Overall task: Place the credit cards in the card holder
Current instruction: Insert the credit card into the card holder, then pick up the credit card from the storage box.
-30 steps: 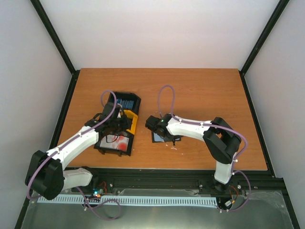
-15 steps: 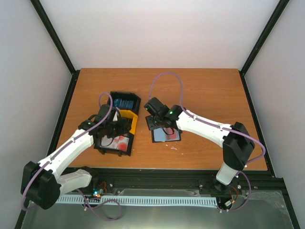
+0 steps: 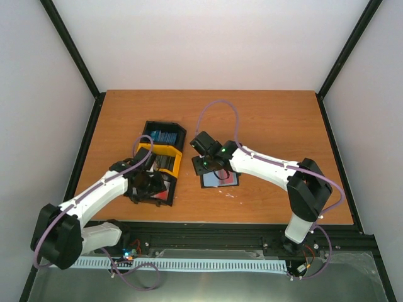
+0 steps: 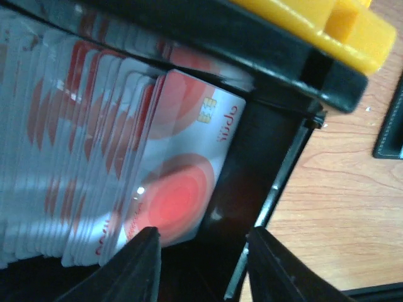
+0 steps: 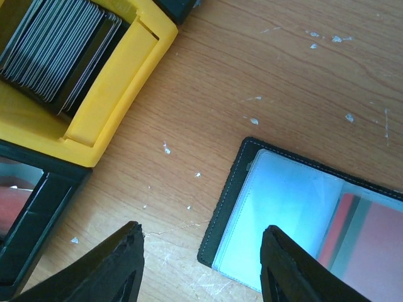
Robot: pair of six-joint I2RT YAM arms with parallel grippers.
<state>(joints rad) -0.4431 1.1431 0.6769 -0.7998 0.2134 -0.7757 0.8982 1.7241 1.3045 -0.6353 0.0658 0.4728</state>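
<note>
I judged the job barely begun. The card holder [image 5: 277, 195] lay open on the table [image 5: 252, 63] at the lower right of the right wrist view. One reddish card [image 5: 378, 236] seemed already tucked under its clear sleeve. The right gripper [image 5: 203, 229] hovered over its near corner, jaws apart and empty.

The left gripper [image 4: 203, 239] hung with jaws apart, gripping nothing, at the front of a packed row of red-blotched credit cards [image 4: 182, 176] in the black bin [image 4: 264, 145]. Nearly all the cards remained. Grey cards [image 5: 56, 44] filled the yellow bin [image 5: 119, 82] at upper left. The bin wall crowding the front card looked like the main obstacle.
</note>
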